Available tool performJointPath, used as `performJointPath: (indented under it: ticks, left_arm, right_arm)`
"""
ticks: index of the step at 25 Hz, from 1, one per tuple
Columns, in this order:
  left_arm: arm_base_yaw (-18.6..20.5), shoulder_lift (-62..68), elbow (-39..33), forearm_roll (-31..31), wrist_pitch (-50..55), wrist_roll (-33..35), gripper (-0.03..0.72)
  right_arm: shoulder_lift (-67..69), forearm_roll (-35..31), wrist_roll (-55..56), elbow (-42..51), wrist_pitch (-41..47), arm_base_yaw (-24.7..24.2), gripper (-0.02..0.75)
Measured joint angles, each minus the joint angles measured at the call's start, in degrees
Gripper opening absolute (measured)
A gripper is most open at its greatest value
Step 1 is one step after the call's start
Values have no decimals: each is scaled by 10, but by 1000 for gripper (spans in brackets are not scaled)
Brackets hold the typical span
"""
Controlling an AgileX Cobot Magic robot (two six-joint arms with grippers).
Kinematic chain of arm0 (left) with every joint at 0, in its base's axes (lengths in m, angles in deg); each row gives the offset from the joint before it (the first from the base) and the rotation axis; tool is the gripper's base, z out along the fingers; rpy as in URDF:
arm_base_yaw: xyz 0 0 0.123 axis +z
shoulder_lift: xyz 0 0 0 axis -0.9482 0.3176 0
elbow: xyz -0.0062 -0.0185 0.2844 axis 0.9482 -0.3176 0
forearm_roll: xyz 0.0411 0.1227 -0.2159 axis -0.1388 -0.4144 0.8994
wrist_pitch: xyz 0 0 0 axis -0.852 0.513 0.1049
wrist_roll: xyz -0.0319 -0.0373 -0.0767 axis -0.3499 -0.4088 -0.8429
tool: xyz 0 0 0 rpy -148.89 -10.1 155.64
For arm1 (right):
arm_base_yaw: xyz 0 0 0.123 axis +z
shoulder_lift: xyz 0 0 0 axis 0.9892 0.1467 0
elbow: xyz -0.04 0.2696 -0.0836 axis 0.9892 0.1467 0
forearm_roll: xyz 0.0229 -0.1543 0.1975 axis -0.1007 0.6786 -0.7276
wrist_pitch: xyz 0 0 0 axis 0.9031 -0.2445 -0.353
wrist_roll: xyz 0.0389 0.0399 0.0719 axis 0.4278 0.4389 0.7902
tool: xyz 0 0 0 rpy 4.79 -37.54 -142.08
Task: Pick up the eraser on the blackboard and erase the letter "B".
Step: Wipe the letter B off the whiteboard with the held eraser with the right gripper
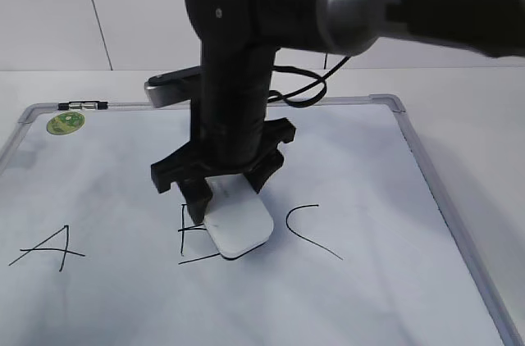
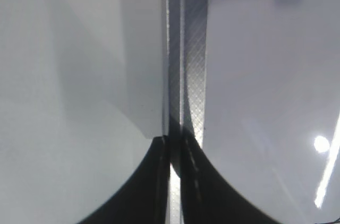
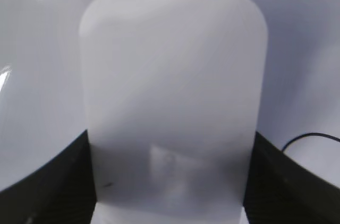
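The white eraser (image 1: 238, 229) lies flat on the blackboard (image 1: 369, 198), over the right part of the letter "B" (image 1: 189, 243). Only the B's left stroke, middle line and bottom line show. My right gripper (image 1: 220, 192) is shut on the eraser's far end. In the right wrist view the eraser (image 3: 172, 91) fills the space between the two black fingers (image 3: 170, 181). My left gripper (image 2: 175, 152) is shut and empty, its tips over the board's silver frame (image 2: 186, 65). It does not show in the exterior view.
A black "A" (image 1: 49, 248) is drawn at the left and a "C" (image 1: 308, 231) at the right of the eraser. A green sticker (image 1: 66, 122) and a marker (image 1: 82, 104) sit at the board's far left corner. A cable (image 1: 308, 88) hangs behind the arm.
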Motion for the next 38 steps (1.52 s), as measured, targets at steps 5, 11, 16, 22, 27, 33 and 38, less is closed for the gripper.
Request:
performJointPath:
  ticks: [5,11,16,22,27,33,38]
  left_arm:
    - [0,0,0,1,0,0,19]
    - [0,0,0,1,0,0,19]
    - [0,0,0,1,0,0,19]
    - [0,0,0,1,0,0,19]
    - [0,0,0,1,0,0,19]
    - [0,0,0,1,0,0,19]
    - [0,0,0,1,0,0,19]
  right_arm:
    - [31,-25,-3,-8,1,19,524]
    - [43,-35,-3,-10,1,38,524]
    - [66,-26,-4,-17,3,40,523]
    - [90,-2,-4,-58,24,44,523]
    - [99,5,-4,-69,32,46,523]
    - [103,17,-4,-73,38,47,523]
    - [104,22,-2,-74,38,47,523]
